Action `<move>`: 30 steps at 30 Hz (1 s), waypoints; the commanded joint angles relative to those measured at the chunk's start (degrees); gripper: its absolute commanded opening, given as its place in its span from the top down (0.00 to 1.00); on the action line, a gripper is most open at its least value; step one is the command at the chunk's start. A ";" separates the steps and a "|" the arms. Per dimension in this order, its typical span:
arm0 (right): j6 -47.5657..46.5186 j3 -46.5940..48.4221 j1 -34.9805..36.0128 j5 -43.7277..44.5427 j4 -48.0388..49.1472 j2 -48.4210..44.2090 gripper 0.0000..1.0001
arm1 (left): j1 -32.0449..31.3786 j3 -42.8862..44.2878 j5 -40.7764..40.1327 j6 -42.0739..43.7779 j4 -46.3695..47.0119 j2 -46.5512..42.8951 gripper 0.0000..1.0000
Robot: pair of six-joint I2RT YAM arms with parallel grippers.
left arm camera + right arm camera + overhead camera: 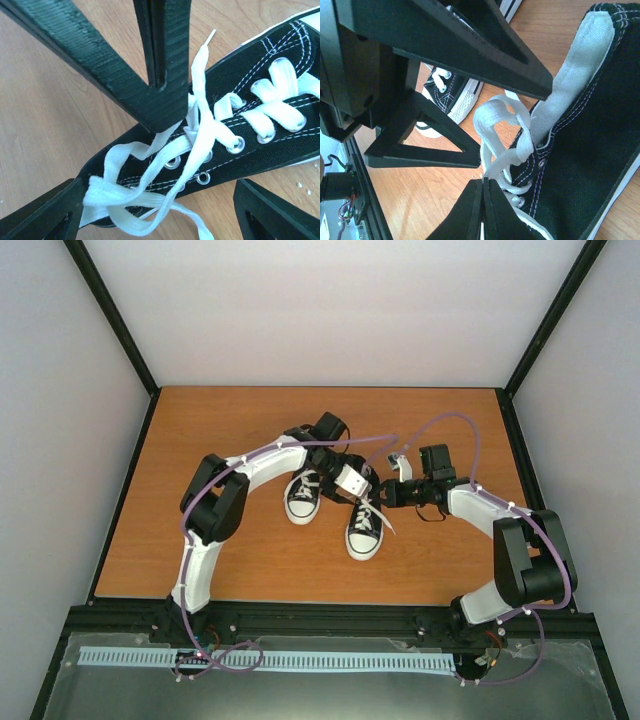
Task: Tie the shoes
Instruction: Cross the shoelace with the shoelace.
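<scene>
Two black shoes with white toe caps lie side by side on the wooden table, the left shoe and the right shoe. Both grippers meet over the right shoe. My left gripper is open, its fingers straddling the shoe's top eyelets, where a loose white lace loop lies against the left finger. My right gripper is shut on a strand of the white lace just beside the shoe's tongue. In the top view the left gripper and right gripper nearly touch.
The left shoe lies to the left of the left gripper's fingers. The table is ringed by white walls and black posts. A black rail runs along the near edge. Purple cables arc above both arms.
</scene>
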 commanded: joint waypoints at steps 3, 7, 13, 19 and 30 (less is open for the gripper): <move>-0.82 -0.11 0.27 -1.41 0.28 -0.73 0.97 | -0.93 -0.52 1.60 -3.43 6.61 0.78 0.20; -0.97 -0.28 0.19 -1.27 0.21 -0.95 0.97 | -1.10 0.37 3.82 -4.23 3.62 0.93 0.29; -1.28 -0.65 0.26 -1.87 0.19 -1.61 0.97 | -1.07 0.89 5.21 -8.14 1.83 0.72 0.41; -1.68 -0.61 0.25 -2.18 -0.15 -2.12 0.97 | -1.37 0.92 5.53 -11.23 3.39 0.67 0.58; -1.82 -0.74 0.27 -2.45 -0.07 -2.23 0.97 | -1.64 1.24 5.92 -16.12 4.62 0.70 0.77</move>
